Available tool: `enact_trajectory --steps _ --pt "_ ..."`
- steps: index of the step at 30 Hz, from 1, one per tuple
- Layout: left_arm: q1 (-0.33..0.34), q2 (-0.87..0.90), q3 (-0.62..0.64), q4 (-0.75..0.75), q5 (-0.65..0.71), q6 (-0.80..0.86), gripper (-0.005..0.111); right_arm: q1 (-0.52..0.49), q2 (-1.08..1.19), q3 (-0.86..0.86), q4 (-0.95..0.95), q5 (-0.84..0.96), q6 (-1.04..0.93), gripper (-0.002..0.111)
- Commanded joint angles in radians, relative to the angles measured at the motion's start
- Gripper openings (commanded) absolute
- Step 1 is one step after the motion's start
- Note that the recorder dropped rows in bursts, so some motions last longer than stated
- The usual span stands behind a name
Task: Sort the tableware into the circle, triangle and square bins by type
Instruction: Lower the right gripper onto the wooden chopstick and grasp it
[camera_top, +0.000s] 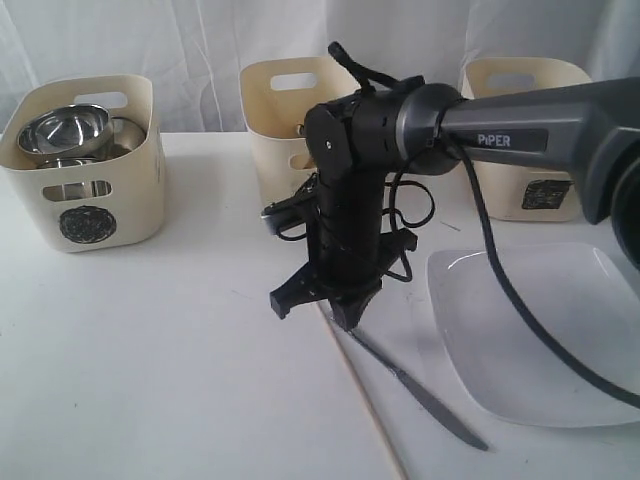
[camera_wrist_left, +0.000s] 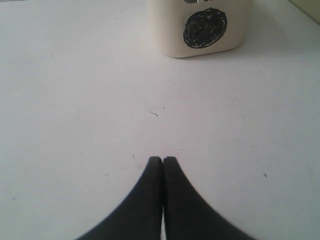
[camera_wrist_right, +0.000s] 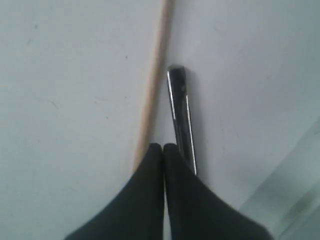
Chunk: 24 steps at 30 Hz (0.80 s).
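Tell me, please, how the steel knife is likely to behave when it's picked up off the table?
The knife looks like thin steel, so it is probably stiff. It lies flat on the table and its polished handle glints, so it may slide rather than lift cleanly. The chopstick lies close alongside and could get nudged.

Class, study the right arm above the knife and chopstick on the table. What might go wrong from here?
1. The knife and chopstick lie almost side by side at the right gripper. Its fingers, shut now, might catch both or knock one away.
2. The knife lies flat on the table, so a grasp may slip.
3. The arm's black cable passes over the white plate and could drag it.
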Motion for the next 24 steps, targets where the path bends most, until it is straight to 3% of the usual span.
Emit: enact_trajectory --steps 1,6,17,24 --pt "0.002 -0.005 0.001 -0.007 0.002 0.006 0.001 0.002 -0.009 0.006 0.032 -0.037 0.030 0.005" --pt "0.002 -0.005 0.001 -0.007 0.002 0.006 0.001 0.002 0.011 0.006 0.119 -0.032 0.030 0.026" --pt "0.002 -0.005 0.001 -0.007 0.002 0.006 0.001 0.002 0.084 0.006 0.106 -0.025 0.030 0.026" --pt "0.002 -0.005 0.001 -0.007 0.002 0.006 0.001 0.002 0.090 0.006 -0.011 -0.046 0.030 0.026"
